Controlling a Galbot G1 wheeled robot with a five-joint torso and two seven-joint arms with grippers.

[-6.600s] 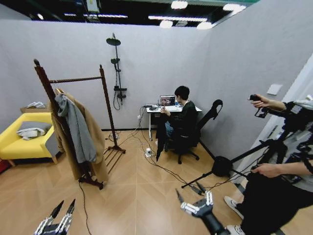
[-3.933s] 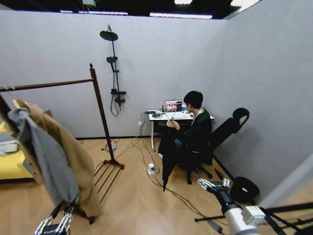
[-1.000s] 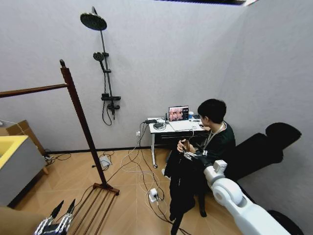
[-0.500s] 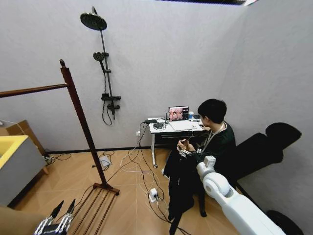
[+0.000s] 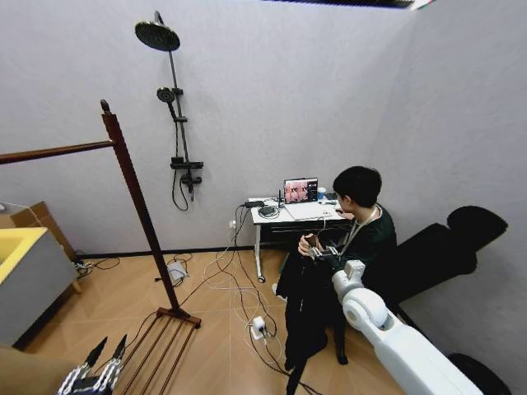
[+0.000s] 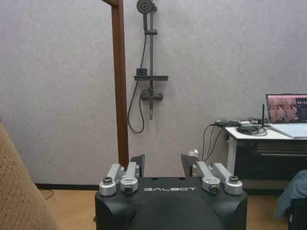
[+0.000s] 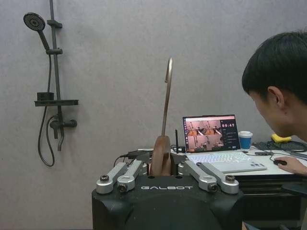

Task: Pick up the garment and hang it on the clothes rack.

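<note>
The garment [image 5: 306, 306] hangs black and limp in front of a seated person, whose hand is close to its top. My right gripper [image 5: 319, 252] is at that top. In the right wrist view my right gripper [image 7: 162, 162] is shut on the wooden hanger neck [image 7: 161, 152], and the metal hook [image 7: 167, 98] rises straight above it. The clothes rack [image 5: 134, 206] stands to the left, a dark reddish post with its bar [image 5: 49, 151] and slatted base [image 5: 156, 350]. My left gripper [image 5: 95, 372] is parked low at the left, and its fingers [image 6: 135, 164] stand open around nothing.
A desk [image 5: 280, 216] with a laptop [image 5: 300, 190] stands behind the person. Cables and a power strip [image 5: 258, 326] lie on the wooden floor. A shower fixture [image 5: 174, 132] hangs on the wall. A yellow sofa [image 5: 18, 247] and a tan coat [image 6: 19, 191] are at the left, a black chair [image 5: 449, 247] at the right.
Over the last seconds the camera closed in on the person and the garment. My right arm reached the hanger, and in the last half second its gripper rose slightly. The left arm stayed put.
</note>
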